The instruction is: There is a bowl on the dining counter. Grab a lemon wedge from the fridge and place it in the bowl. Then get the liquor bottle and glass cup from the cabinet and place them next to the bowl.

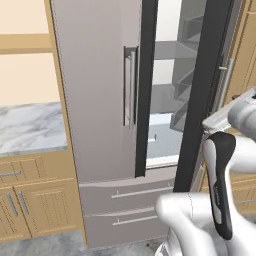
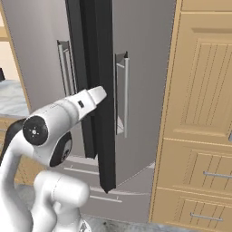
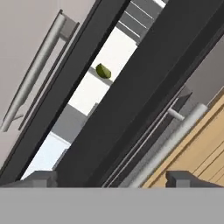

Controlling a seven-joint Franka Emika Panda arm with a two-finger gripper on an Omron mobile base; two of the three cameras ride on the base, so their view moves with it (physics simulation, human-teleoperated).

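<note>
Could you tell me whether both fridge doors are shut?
No, the right door of the fridge stands partly open, with white shelves showing through the gap.

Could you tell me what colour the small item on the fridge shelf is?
Olive green item, clearest in the hand view.

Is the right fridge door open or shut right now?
Open, partway. The right fridge door is swung out from the fridge, leaving a gap through which bright interior shelves show.

Both base views face the fridge (image 1: 100, 100) closely from opposite sides; hand view peers inside.
</note>
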